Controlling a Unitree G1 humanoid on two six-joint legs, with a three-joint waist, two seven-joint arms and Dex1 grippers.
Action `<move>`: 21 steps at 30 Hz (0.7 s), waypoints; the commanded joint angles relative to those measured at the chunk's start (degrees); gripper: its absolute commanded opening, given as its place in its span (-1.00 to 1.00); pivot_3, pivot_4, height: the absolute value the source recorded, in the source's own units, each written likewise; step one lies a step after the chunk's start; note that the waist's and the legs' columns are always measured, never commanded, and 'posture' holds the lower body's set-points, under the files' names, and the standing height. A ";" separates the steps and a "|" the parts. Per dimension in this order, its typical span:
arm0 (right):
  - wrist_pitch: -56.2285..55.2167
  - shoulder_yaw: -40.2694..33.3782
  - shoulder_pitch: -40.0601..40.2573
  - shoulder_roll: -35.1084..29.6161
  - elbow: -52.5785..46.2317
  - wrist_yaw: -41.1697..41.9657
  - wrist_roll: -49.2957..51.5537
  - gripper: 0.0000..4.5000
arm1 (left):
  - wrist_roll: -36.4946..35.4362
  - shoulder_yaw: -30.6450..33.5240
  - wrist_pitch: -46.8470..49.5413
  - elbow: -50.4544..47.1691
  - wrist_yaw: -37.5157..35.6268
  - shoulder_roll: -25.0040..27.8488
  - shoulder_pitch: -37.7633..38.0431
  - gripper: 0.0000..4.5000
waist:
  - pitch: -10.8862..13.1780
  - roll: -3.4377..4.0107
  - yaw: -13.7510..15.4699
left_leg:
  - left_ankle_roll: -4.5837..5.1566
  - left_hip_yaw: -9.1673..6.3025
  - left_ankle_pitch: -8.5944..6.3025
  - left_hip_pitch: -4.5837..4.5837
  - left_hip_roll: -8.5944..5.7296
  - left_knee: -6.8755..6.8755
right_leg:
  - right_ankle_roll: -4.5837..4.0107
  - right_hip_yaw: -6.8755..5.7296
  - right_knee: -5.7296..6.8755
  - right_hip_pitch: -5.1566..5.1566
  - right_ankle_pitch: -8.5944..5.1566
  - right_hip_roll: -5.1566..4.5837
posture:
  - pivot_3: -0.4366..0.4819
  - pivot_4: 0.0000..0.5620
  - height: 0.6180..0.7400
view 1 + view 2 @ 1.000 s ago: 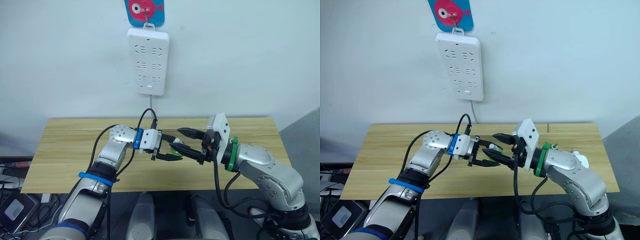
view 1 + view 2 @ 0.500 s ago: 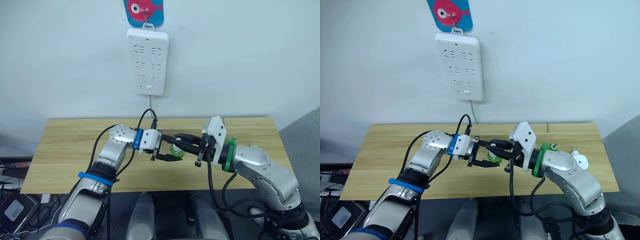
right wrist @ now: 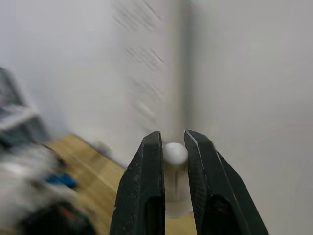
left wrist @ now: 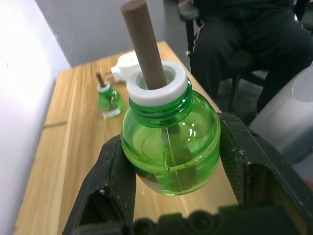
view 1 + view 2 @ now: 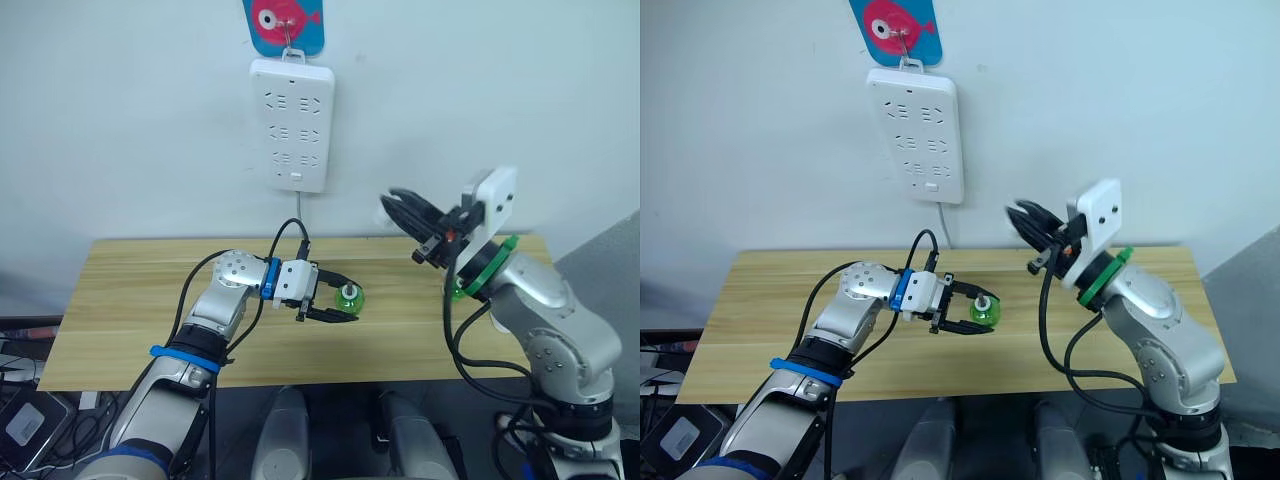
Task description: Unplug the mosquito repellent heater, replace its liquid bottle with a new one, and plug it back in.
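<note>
Left gripper [image 5: 334,299] pinches a green bottle [image 4: 168,144] (brown wick up) over the table [image 5: 130,290]. Right gripper [image 5: 398,212], raised near the wall, has fingers nearly together on a small white piece [image 3: 174,153]. The heater [image 4: 126,67] lies on the table beside a second bottle [image 4: 107,98].

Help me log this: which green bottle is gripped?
The larger-looking green bottle with the brown wick, between the left gripper jaws; the other bottle stands free on the table.

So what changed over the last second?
The right gripper pulled away from the green liquid bottle and swung up toward the power strip, its fingers close together. The left gripper stayed put, clamped on the bottle over the wooden table.
</note>
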 commanded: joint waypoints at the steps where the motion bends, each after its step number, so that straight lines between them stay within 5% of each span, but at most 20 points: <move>1: -8.24 1.85 3.23 -0.80 5.71 -1.34 -8.46 -0.85 | -0.32 0.67 -0.67 -0.82 -0.12 -0.01 -0.02 -0.01 | 0.00 0.00 -0.23 | 0.00 0.00 0.00 0.02 0.00 0.00 | 0.00 0.00 0.00 0.01 0.00 0.00 | 0.51 -0.08 1.00; 8: -26.95 4.57 6.20 4.57 26.09 -4.84 -19.83 -0.85 | -0.68 1.80 1.70 -2.44 1.50 1.69 1.41 -0.01 | 0.02 0.02 -0.92 | 0.01 0.03 0.00 0.10 0.05 -0.03 | 0.13 0.09 0.05 -0.01 -0.09 0.07 | 0.56 0.07 1.00; 21: -45.44 3.15 2.43 9.46 48.23 -3.14 -23.25 -0.85 | -1.19 5.05 6.17 -5.61 5.64 5.11 2.11 -0.01 | 1.55 0.23 -0.62 | 0.02 0.03 0.00 0.12 0.06 -0.06 | 0.27 0.11 0.04 -0.02 -0.19 0.08 | 0.70 0.42 1.00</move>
